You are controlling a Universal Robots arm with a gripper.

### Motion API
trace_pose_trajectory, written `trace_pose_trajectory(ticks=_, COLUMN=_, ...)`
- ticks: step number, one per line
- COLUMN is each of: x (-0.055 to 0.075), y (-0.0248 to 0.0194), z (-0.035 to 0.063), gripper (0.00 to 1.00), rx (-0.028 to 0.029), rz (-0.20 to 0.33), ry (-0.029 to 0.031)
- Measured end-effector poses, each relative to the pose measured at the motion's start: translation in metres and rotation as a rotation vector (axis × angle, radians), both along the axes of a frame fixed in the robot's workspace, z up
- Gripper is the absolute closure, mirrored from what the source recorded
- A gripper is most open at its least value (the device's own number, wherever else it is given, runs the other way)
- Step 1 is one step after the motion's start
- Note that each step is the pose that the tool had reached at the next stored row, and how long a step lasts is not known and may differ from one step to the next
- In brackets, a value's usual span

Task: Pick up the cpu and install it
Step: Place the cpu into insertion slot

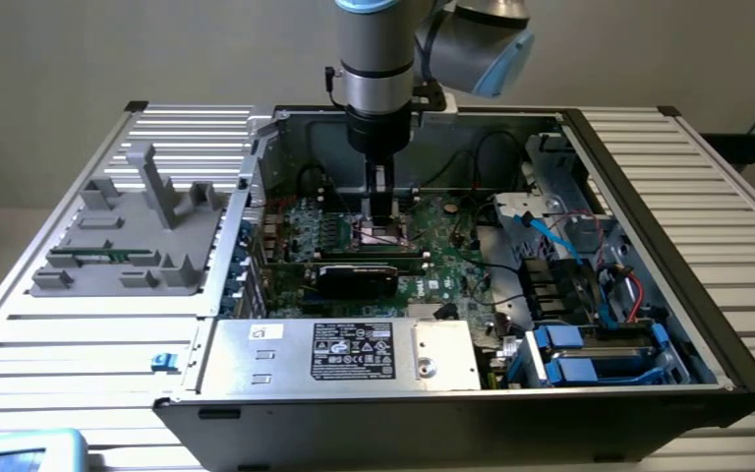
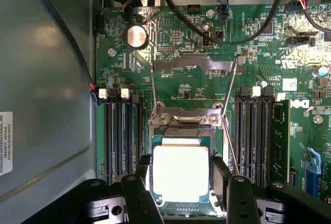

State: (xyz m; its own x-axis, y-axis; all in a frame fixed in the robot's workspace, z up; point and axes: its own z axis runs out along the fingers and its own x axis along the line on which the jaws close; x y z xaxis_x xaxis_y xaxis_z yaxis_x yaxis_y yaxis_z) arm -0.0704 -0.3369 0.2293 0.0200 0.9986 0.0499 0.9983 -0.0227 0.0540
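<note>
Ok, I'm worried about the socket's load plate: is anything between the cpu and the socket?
Nothing visible. The cpu, gripped by the fingers, is right at the open socket; the load plate is swung open, clear of it.

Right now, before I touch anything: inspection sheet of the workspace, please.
Surface: slatted metal table with an open PC case on it.
Job's things: cpu over the motherboard socket; retention frame open.
Clutter: grey fixture at the exterior view's left; labelled silver box in the case.
Grippers: gripper shut on the cpu, one finger at each side.
Cables: black cable across the board, apart from the socket; blue cable at the exterior view's right.
Surroundings: plain wall.
</note>
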Motion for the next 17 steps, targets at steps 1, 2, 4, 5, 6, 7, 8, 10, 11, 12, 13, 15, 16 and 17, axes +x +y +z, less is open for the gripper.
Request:
trace_pose_trajectory(ticks=1, x=-0.0009, y=0.0, z=-0.0001, gripper=0.44, rx=0.0001, rz=0.0, ry=0.0)
trace_pose_trajectory(ticks=2, x=-0.0019, y=0.0, z=-0.0003, gripper=0.44, rx=-0.0001, rz=0.0, ry=-0.0002)
trace_pose_trajectory(ticks=4, x=-0.0023, y=0.0, z=-0.0011, gripper=0.44, rx=-0.0001, rz=0.0, ry=-0.0013)
trace_pose_trajectory(ticks=5, x=-0.0025, y=0.0, z=-0.0018, gripper=0.44, rx=-0.0001, rz=0.0, ry=-0.0044)
trace_pose_trajectory(ticks=6, x=-0.0027, y=0.0, z=-0.0028, gripper=0.44, rx=-0.0001, rz=0.0, ry=-0.0096)
trace_pose_trajectory(ticks=7, x=-0.003, y=-0.0001, z=-0.0038, gripper=0.44, rx=-0.0003, rz=0.0, ry=-0.0131)
trace_pose_trajectory(ticks=8, x=-0.0035, y=0.0, z=-0.0049, gripper=0.44, rx=-0.0002, rz=0.0, ry=-0.0154)
trace_pose_trajectory(ticks=10, x=-0.0053, y=0.0, z=-0.0071, gripper=0.44, rx=-0.0003, rz=0.0, ry=-0.0189)
trace_pose_trajectory(ticks=11, x=-0.0058, y=0.0, z=-0.0079, gripper=0.44, rx=-0.0003, rz=0.0, ry=-0.0194)
trace_pose_trajectory(ticks=12, x=-0.0058, y=-0.0001, z=-0.0086, gripper=0.44, rx=-0.0004, rz=0.0, ry=-0.0195)
trace_pose_trajectory(ticks=13, x=-0.0058, y=-0.0001, z=-0.0094, gripper=0.44, rx=-0.0004, rz=0.0, ry=-0.0195)
trace_pose_trajectory(ticks=15, x=-0.0058, y=-0.0001, z=-0.01, gripper=0.44, rx=-0.0006, rz=0.0, ry=-0.0194)
trace_pose_trajectory(ticks=16, x=-0.0058, y=-0.0001, z=-0.01, gripper=0.44, rx=-0.0006, rz=0.0, ry=-0.0194)
trace_pose_trajectory(ticks=17, x=-0.0059, y=-0.0001, z=-0.01, gripper=0.44, rx=-0.0007, rz=0.0, ry=-0.0193)
